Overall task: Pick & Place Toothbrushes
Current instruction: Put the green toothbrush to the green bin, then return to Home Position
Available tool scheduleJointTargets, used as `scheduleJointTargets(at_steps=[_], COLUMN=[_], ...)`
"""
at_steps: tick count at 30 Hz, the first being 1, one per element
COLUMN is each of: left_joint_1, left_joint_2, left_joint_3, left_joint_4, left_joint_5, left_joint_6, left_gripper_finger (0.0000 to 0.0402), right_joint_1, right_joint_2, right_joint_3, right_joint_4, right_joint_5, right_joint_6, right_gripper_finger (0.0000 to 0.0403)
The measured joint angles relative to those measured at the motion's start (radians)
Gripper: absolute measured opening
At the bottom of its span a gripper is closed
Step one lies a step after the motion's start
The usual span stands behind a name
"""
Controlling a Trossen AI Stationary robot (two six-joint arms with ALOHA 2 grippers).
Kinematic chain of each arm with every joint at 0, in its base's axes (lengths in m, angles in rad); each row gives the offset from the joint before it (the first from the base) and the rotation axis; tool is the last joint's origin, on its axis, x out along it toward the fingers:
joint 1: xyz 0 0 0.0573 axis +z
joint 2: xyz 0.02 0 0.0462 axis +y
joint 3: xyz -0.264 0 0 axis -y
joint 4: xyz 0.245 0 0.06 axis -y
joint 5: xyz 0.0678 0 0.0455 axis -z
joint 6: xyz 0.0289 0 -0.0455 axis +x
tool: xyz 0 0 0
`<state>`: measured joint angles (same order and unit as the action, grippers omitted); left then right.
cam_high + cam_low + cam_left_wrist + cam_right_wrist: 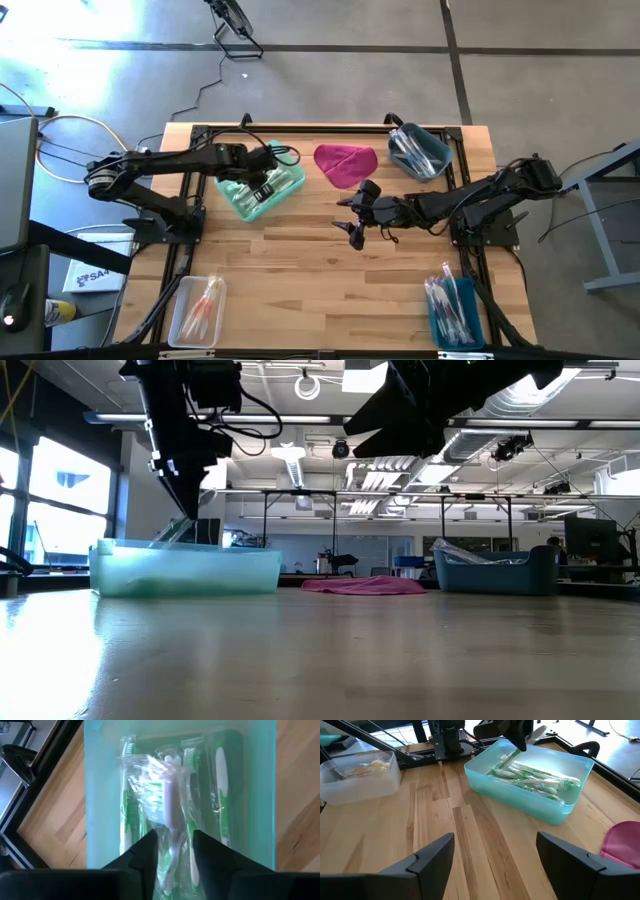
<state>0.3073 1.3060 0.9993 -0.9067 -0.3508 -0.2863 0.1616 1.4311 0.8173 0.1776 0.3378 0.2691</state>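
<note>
My left fingers [172, 857] stand slightly parted over the teal bin [260, 795], with a wrapped white-handled toothbrush [167, 805] running between them; contact with it cannot be confirmed. Green-handled toothbrushes [220, 785] lie in the bin directly beneath and to either side. My right fingers [357, 218] are spread wide and empty, hovering above bare desk [320, 290] near its centre, well apart from the bin. Beyond them lies a magenta cloth [346, 163]. A blue bin [420, 150] of wrapped toothbrushes sits at the far right corner. Two more trays [197, 310] occupy the near edge.
</note>
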Motion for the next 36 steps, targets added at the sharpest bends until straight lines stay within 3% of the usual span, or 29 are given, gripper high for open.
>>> scheduleJointTargets(at_steps=[10,22,36], left_joint_1=[0.000,0.000,0.000], left_joint_2=[0.000,0.000,0.000], left_joint_3=[0.000,0.000,0.000], left_joint_4=[0.021,0.188,0.261], left_joint_5=[0.000,-0.001,0.006], left_joint_6=[0.039,0.196,0.176], left_gripper_finger=[0.0155,0.0157,0.0157], right_joint_1=[0.000,0.000,0.000], right_joint_2=[0.000,0.000,0.000], right_joint_3=[0.000,0.000,0.000], right_joint_4=[0.000,-0.002,-0.002], right_joint_5=[0.000,0.000,0.001], right_joint_6=[0.000,0.000,-0.003], right_gripper_finger=[0.0274,0.0274,0.0274])
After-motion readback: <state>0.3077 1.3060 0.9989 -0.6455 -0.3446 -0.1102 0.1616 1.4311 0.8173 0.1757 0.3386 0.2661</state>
